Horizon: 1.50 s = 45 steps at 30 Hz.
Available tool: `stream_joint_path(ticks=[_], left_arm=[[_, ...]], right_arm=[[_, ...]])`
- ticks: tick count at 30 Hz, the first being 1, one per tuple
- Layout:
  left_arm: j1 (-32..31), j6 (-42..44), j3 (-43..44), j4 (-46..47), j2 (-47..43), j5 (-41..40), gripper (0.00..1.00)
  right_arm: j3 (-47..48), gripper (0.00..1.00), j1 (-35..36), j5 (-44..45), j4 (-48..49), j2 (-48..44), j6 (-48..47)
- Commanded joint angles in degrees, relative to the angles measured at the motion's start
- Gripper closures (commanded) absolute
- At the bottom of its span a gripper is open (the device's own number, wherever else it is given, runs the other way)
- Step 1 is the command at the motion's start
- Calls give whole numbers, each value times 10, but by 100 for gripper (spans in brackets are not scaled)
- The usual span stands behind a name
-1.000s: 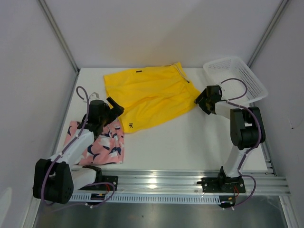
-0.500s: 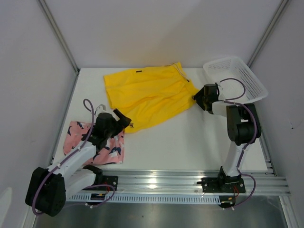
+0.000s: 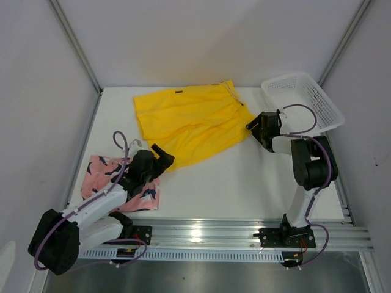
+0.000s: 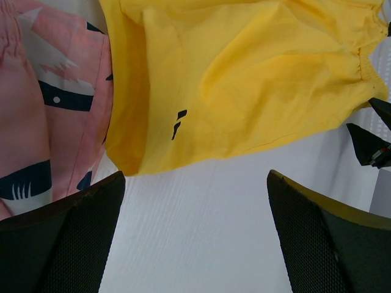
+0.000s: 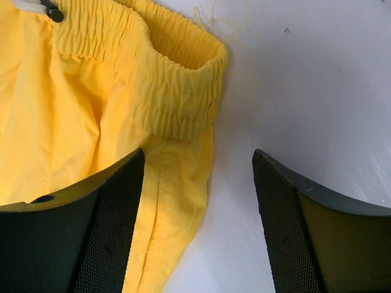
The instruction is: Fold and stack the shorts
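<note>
L gripper slid a little toward centre, still over right edge of pink shorts, reaching yellow shorts. R gripper edged onto waistband. Both w/ fingers apart, empty; fold prob. starting.

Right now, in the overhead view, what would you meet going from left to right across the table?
pink shorts → yellow shorts → right gripper → white basket
</note>
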Motion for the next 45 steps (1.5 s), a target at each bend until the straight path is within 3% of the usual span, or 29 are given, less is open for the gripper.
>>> stream_joint_path(ticks=[1, 9, 18, 28, 31, 42, 45], left_arm=[[-14, -23, 25, 16, 15, -14, 1], [-43, -49, 25, 32, 46, -25, 1], [-46, -81, 13, 74, 79, -20, 1], [-54, -103, -3, 92, 105, -15, 1], [-57, -117, -8, 92, 106, -24, 1], [-61, -156, -19, 102, 141, -31, 3], [-63, -170, -32, 104, 145, -49, 10]], right_arm=[[-17, 27, -1, 16, 30, -27, 4], [6, 28, -2, -6, 45, -1, 6], [29, 39, 3, -13, 52, 27, 21], [49, 93, 3, -21, 48, 40, 32], [42, 100, 2, -19, 48, 32, 32], [-22, 100, 6, -6, 67, -22, 37], [-33, 100, 8, -9, 72, -30, 38]])
